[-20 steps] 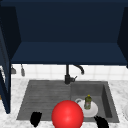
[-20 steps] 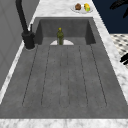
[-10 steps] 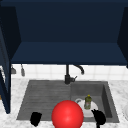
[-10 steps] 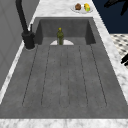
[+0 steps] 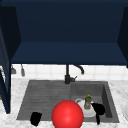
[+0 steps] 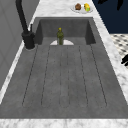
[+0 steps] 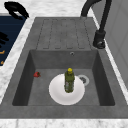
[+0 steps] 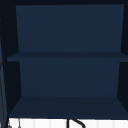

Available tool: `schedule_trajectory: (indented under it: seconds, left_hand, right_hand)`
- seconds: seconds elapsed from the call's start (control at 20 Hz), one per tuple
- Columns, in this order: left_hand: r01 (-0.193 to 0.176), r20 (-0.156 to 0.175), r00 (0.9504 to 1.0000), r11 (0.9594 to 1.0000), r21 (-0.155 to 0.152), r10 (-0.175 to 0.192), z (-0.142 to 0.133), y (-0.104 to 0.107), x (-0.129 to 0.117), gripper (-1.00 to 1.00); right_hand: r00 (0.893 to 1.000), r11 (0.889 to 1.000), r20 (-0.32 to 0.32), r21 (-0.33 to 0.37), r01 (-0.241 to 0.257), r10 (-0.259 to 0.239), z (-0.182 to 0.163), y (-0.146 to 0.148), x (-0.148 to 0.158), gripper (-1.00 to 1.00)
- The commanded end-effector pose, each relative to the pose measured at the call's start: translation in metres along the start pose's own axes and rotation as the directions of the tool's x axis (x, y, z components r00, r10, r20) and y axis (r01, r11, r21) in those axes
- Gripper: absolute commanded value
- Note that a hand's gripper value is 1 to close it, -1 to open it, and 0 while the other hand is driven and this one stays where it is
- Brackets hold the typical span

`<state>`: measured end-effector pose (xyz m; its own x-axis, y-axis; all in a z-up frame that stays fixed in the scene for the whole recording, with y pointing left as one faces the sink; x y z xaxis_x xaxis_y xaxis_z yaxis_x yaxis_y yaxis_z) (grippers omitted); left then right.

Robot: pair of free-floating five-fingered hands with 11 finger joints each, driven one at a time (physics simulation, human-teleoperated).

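Note:
A green bottle point(image 5: 87, 102) stands upright on a white plate point(image 5: 87, 113) in the sink's basin point(image 5: 106, 100); both also show in the right side view, the bottle point(image 7: 69, 80) on the plate point(image 7: 57, 93). A red ball point(image 5: 67, 114) floats near the camera in the front view. My right hand point(image 5: 98, 109) hovers just right of the plate, fingers relaxed, holding nothing. My left hand point(image 5: 36, 118) floats over the front of the drainboard point(image 5: 42, 95), apart from everything. A small red thing point(image 7: 37, 74) lies on the basin floor.
A black faucet point(image 5: 67, 77) rises behind the sink. An open dark blue wall cabinet with bare shelves point(image 8: 67, 57) hangs above. A plate of fruit point(image 6: 82, 7) rests on the far counter. Utensils point(image 5: 22, 71) hang on the left wall.

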<state>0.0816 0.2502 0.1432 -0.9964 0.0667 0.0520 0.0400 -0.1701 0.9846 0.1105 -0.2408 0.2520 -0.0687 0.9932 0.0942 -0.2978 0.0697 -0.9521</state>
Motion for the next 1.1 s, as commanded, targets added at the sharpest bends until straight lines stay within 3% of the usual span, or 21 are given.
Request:
schedule_trajectory:
  seconds: [0.0,0.4,0.65,1.05]
  left_hand:
    - [0.000,0.000,1.0000,1.0000,0.000,0.000,0.000,0.000,0.000,0.00]
    - [0.001,-0.001,1.0000,1.0000,0.001,-0.001,0.000,0.000,0.000,0.00]
    - [0.001,-0.001,1.0000,1.0000,0.001,-0.001,0.000,0.000,0.000,0.00]
    - [0.001,-0.001,1.0000,1.0000,0.001,-0.001,0.000,0.000,0.000,0.00]
  right_hand:
    - [1.000,0.998,-0.007,0.050,-0.025,0.025,-0.014,-0.024,0.003,-1.00]
    - [1.000,0.990,-0.002,0.138,-0.023,0.024,-0.049,-0.072,0.004,-1.00]
    - [0.999,0.989,-0.002,0.147,-0.035,0.035,-0.065,-0.105,0.007,-1.00]
    - [0.999,0.990,-0.020,0.136,-0.035,0.038,-0.118,-0.117,0.016,-1.00]
